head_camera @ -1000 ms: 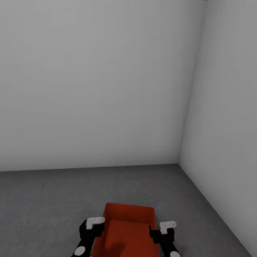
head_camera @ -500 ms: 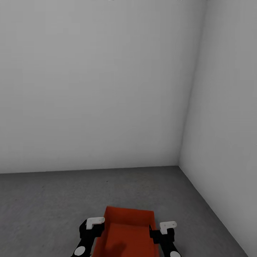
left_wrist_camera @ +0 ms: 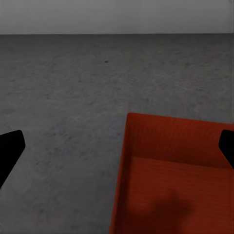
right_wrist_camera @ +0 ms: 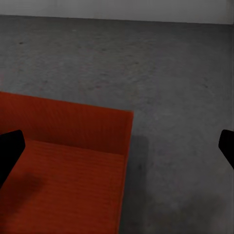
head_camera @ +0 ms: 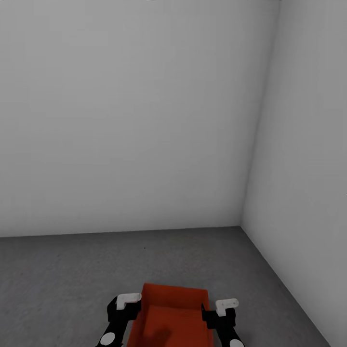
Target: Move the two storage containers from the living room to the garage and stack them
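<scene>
Container [head_camera: 172, 315] sinking lower in head view since a second ago — it's standing on garage floor [head_camera: 72, 270], my view shifts as I move; left gripper [head_camera: 124, 308] and right gripper [head_camera: 222, 311] flank its side walls, spread wide, one finger inside each — firm clamp: cannot tell.

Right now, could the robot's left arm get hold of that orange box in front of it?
Probably yes. The left gripper sits right beside the storage container, its fingers open astride the container's near side wall in the left wrist view. Nothing stands between them on the concrete floor.

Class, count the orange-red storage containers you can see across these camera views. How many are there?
1: the storage container sits between both grippers, on the grey floor. Another may be hidden.
</scene>
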`<state>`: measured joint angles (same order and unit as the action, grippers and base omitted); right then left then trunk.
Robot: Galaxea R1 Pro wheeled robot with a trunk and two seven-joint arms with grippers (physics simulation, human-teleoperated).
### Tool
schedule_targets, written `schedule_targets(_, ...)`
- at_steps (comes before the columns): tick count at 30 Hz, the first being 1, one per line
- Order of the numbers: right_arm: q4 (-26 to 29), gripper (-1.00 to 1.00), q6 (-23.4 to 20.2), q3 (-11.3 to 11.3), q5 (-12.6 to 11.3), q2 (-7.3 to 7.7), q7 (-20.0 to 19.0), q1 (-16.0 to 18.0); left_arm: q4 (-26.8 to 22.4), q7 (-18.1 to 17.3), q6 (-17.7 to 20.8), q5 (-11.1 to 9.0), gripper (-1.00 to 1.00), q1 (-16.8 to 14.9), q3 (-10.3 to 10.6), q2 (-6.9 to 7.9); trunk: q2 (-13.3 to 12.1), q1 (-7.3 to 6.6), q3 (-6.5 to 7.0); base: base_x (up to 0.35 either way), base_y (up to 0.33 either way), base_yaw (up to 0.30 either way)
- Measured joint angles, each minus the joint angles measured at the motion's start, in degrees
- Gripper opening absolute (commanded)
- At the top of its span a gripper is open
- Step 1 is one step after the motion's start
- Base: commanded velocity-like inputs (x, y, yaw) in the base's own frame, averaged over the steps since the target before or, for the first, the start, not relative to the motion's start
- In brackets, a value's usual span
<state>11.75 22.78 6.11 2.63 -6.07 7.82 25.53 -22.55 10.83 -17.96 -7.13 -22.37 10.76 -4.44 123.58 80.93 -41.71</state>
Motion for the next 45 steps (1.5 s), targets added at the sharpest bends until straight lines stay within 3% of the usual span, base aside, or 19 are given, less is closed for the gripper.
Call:
schedule_targets(28, -0.80, 1.00, 0.15, 0.15, -0.30, 0.02, -0.23, -0.01, 0.98, -0.27, -0.07, 0.47, 1.00, 0.13, 0.11, 0.16, -11.23, -6.15, 5.03, 0.000, 0.000, 0.000)
schedule_targets(37, -0.88, 1.00, 0.18, 0.14, -0.38, 0.00, -0.16, -0.16, 2.09, 0.13, -0.33, -1.42, 1.00, 2.11, -1.16, 1.07, -14.84, -8.13, 6.64, 0.000, 0.000, 0.000)
schedule_targets(45, -0.80, 1.00, 0.18, -0.11, -0.57, 0.00, 0.08, -2.99, 2.04, 0.11, -0.41, -1.68, 1.00, 3.87, -1.42, 1.18, -18.05, -9.89, 8.08, 0.000, 0.000, 0.000)
